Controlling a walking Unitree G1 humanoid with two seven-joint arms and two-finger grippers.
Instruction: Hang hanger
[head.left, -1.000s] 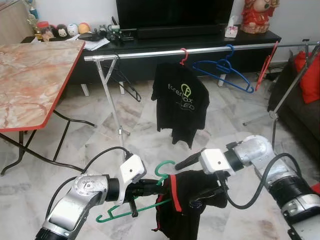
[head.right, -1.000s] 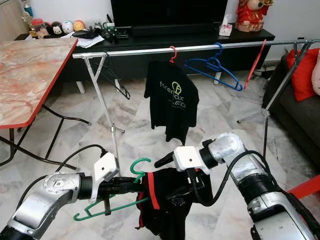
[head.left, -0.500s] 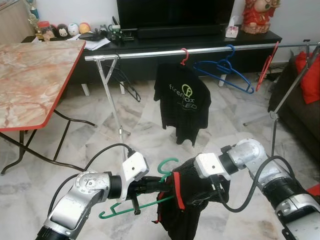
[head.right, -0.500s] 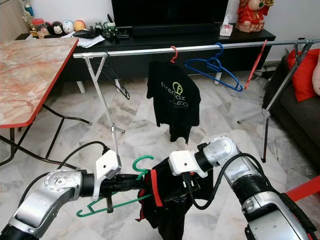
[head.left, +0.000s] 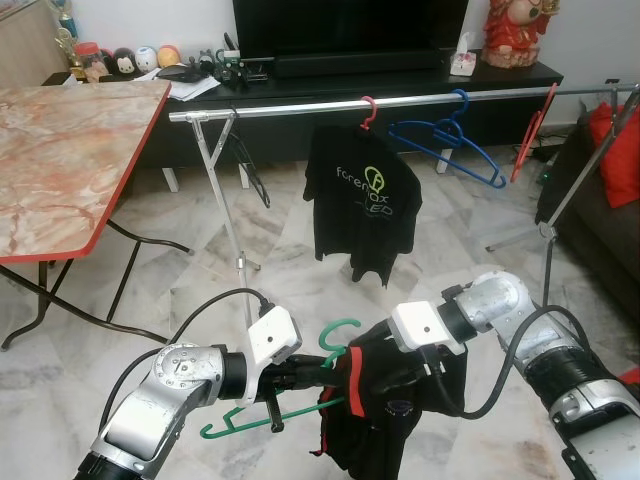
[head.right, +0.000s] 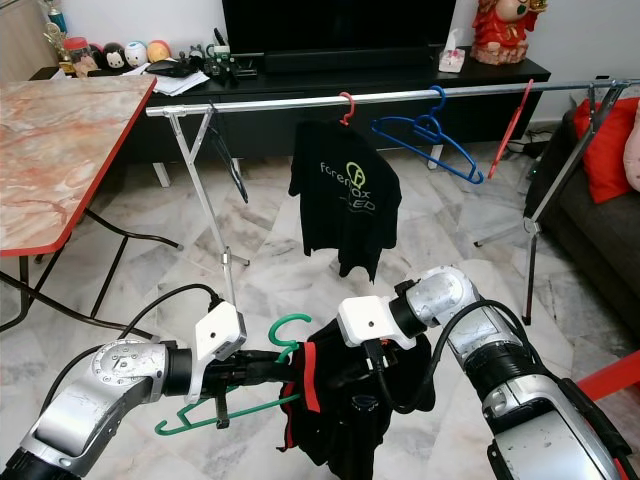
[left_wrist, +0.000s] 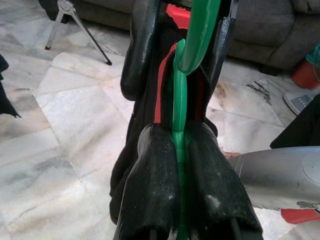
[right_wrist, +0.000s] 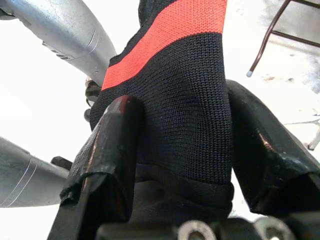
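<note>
left gripper (left_wrist: 177, 165) — pinches green hanger (left_wrist: 179, 100) | right gripper (right_wrist: 182, 150) — open around black garment (right_wrist: 185, 100)

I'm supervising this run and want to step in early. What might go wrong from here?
1. The black garment with red collar sits on just one side of the green plastic hanger; it may slide off.
2. The left hand pinches only the thin hanger neck, so it could twist.
3. The silver clothes rail stands higher and farther off.

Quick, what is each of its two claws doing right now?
Left gripper: jaws shut on the green hanger.
Right gripper: jaws open around the black shirt with the red collar.
</note>
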